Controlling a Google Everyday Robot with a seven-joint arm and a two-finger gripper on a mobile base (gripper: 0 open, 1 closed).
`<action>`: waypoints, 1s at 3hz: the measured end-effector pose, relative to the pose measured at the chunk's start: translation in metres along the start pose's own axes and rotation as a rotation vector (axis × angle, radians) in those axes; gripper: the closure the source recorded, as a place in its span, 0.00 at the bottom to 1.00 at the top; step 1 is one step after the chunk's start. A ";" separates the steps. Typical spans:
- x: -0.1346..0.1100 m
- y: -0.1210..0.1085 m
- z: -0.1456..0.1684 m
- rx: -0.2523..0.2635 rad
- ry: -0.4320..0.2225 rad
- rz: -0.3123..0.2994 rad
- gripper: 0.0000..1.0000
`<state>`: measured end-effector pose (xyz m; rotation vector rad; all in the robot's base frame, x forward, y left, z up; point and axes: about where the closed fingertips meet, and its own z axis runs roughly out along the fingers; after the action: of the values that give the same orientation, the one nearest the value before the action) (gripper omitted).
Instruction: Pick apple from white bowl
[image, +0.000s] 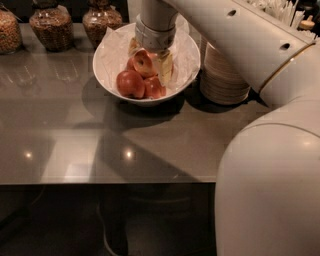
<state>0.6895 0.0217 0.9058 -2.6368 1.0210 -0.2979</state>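
The white bowl (107, 70), lined with crinkled white paper, stands at the back middle of the grey counter. The apple (144, 62), red-orange with a pale patch and its stem dimple turned toward the camera, sits on top of the fruit in it. My gripper (149, 59) reaches down into the bowl from above. One pale finger is to the left of the apple and the other (165, 68) is to its right, still wide apart. Two darker red apples (130, 83) lie below it at the front of the bowl.
A stack of small cream bowls (223, 75) stands right of the white bowl. Glass jars (50, 27) of nuts line the back left. My arm (235, 40) crosses the upper right and my white body (270, 190) fills the lower right. The counter's front edge (100, 181) runs across below.
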 end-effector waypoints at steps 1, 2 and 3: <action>-0.006 -0.002 -0.007 0.006 0.022 -0.043 0.27; -0.012 -0.003 -0.009 0.006 0.038 -0.076 0.24; -0.014 -0.003 -0.010 0.003 0.059 -0.097 0.23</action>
<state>0.6782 0.0311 0.9152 -2.6939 0.9116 -0.4013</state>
